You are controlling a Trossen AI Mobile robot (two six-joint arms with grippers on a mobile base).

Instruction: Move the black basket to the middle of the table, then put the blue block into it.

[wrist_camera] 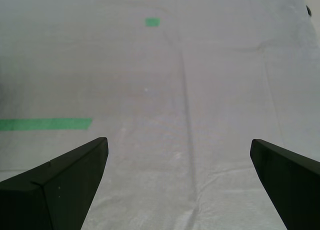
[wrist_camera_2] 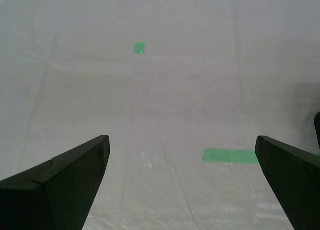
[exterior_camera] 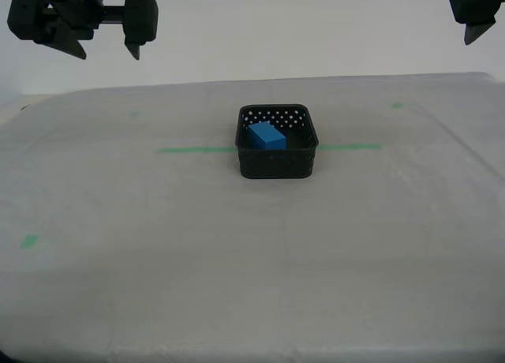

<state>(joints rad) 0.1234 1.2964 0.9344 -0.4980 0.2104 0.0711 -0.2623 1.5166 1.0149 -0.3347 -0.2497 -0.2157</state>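
The black basket (exterior_camera: 276,167) stands at the middle of the table (exterior_camera: 158,284), on the long green tape line (exterior_camera: 196,149). The blue block (exterior_camera: 267,136) lies inside it, toward the left side. Both grippers hang high above the table, apart from the basket. Judging by the tape marks in the wrist views, my second gripper (exterior_camera: 106,54) is at the exterior view's upper left and my first gripper (exterior_camera: 476,20) at its upper right, partly cut off. My second gripper (wrist_camera_2: 182,190) and my first gripper (wrist_camera: 179,185) are both open, with only bare table between their fingers.
Small green tape bits lie at the exterior view's front left (exterior_camera: 31,241), back left (exterior_camera: 134,114) and back right (exterior_camera: 397,105). One end of the tape line (wrist_camera: 45,124) shows in the first wrist view. The table's far edge meets a pale wall.
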